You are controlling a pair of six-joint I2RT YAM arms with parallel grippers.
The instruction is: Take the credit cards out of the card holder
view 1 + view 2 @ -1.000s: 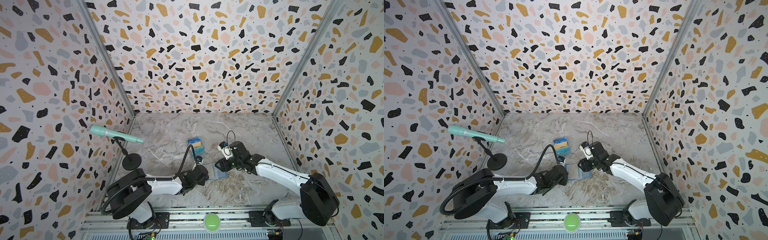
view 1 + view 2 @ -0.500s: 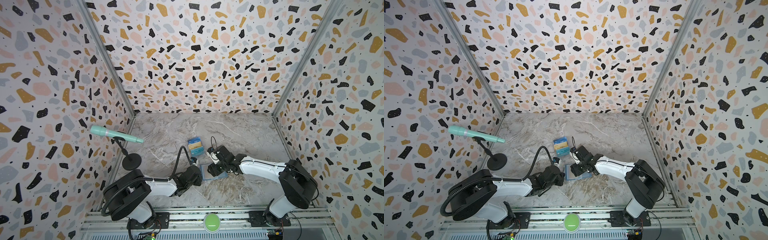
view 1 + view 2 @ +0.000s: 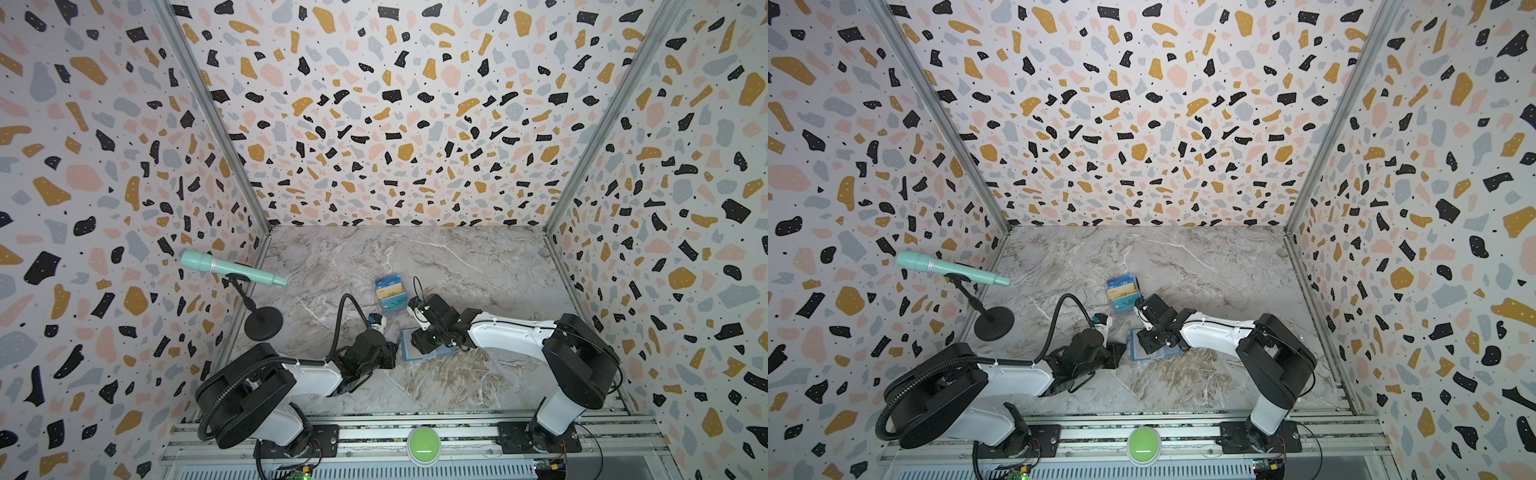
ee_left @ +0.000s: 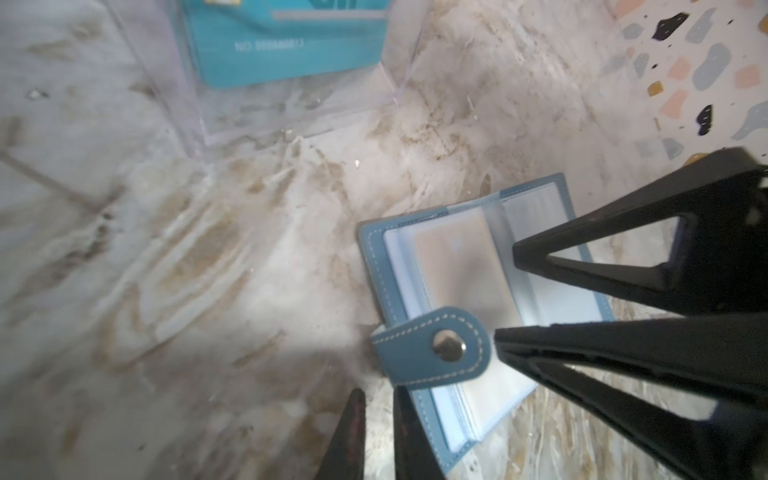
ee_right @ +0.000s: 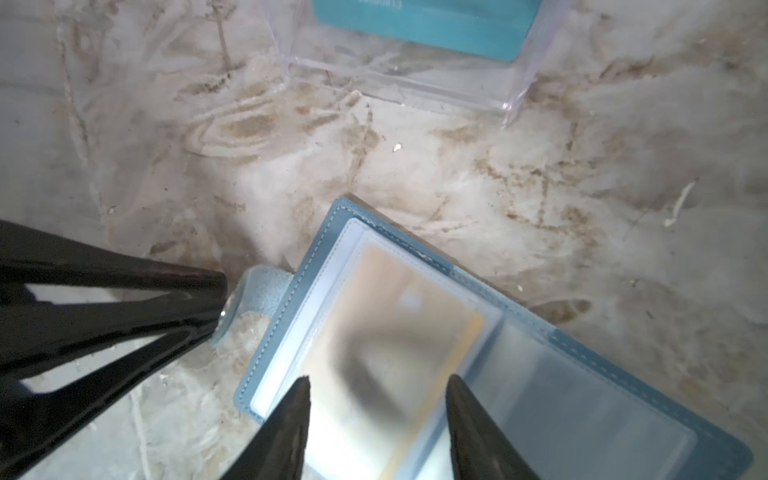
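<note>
In both top views the right tool covered most of the card holder, so the sleeves and their contents could not be inspected there. In the right wrist view a tan card under the clear sleeve was blurred by glare and its printing was unreadable, and the holder ran off the picture's edge. In the left wrist view the teal card in the acrylic stand was cut off by the frame's edge, and whether the left tool gripped the holder's edge could not be told.
</note>
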